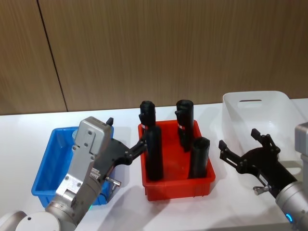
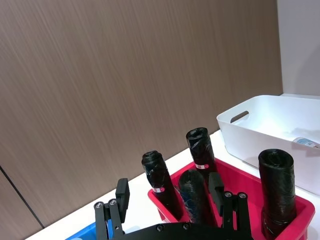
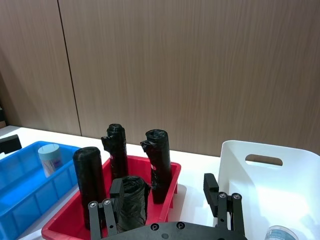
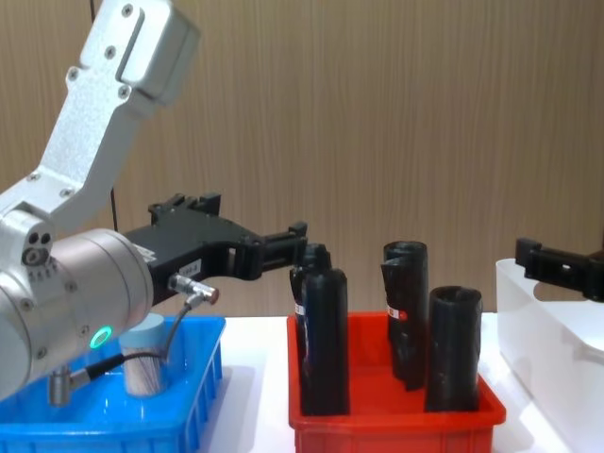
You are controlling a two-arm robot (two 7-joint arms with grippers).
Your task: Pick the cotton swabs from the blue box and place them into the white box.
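One cotton swab tub [image 3: 50, 157] with a pale blue lid stands in the blue box [image 3: 22, 190]; the chest view shows the tub [image 4: 144, 363] behind the box's front wall [image 4: 189, 415]. Another tub [image 3: 282, 233] lies in the white box [image 3: 270, 175], also seen from the left wrist as a tub [image 2: 306, 142]. My left gripper [image 1: 126, 135] hangs open and empty above the blue box's [image 1: 48, 168] right side, pointing toward the red bin. My right gripper [image 1: 240, 142] is open and empty just in front of the white box [image 1: 255, 110].
A red bin [image 1: 175, 180] holding several tall black rolls [image 1: 154, 154] stands between the blue and white boxes. A wood-panelled wall [image 1: 168, 48] closes off the back of the white table [image 1: 125, 118].
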